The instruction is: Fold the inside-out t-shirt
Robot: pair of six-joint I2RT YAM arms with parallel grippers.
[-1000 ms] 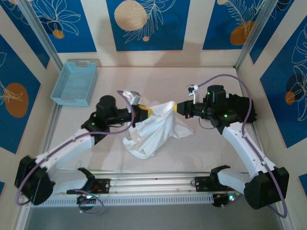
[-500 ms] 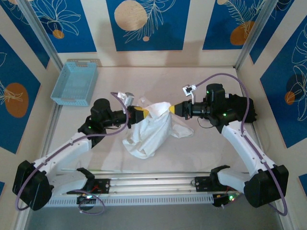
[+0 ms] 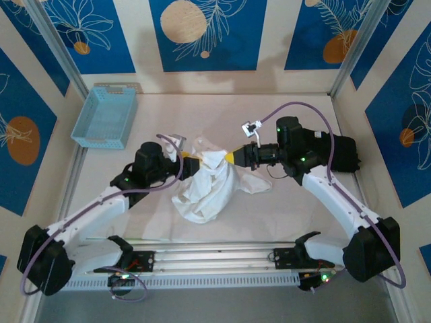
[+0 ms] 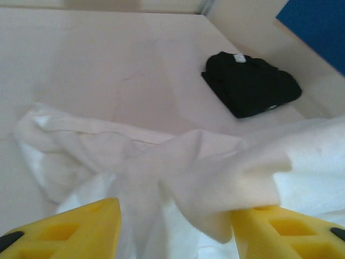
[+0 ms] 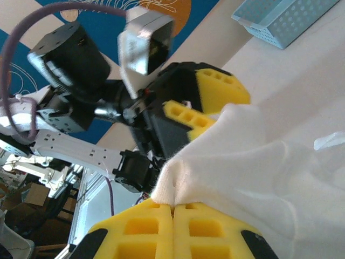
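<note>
The inside-out t-shirt (image 3: 205,192) is a crumpled white heap at the table's middle, its top pulled up between both arms. My left gripper (image 3: 194,163) stands open; its yellow fingers (image 4: 64,229) are wide apart, with white cloth (image 4: 161,162) lying loose between them and draped over the right one. My right gripper (image 3: 228,157) is shut on a fold of the shirt (image 5: 269,156), the pads (image 5: 156,229) pressed together with the cloth edge pinched at their tips. The two grippers face each other, a few centimetres apart.
A light blue basket (image 3: 104,116) sits at the back left. A folded black garment (image 4: 250,83) lies at the right side near the wall, behind the right arm (image 3: 337,195). Bare table lies behind and in front of the shirt.
My left gripper has opened and let go of the shirt. The right gripper has moved left, carrying its pinched fold toward the left gripper.
</note>
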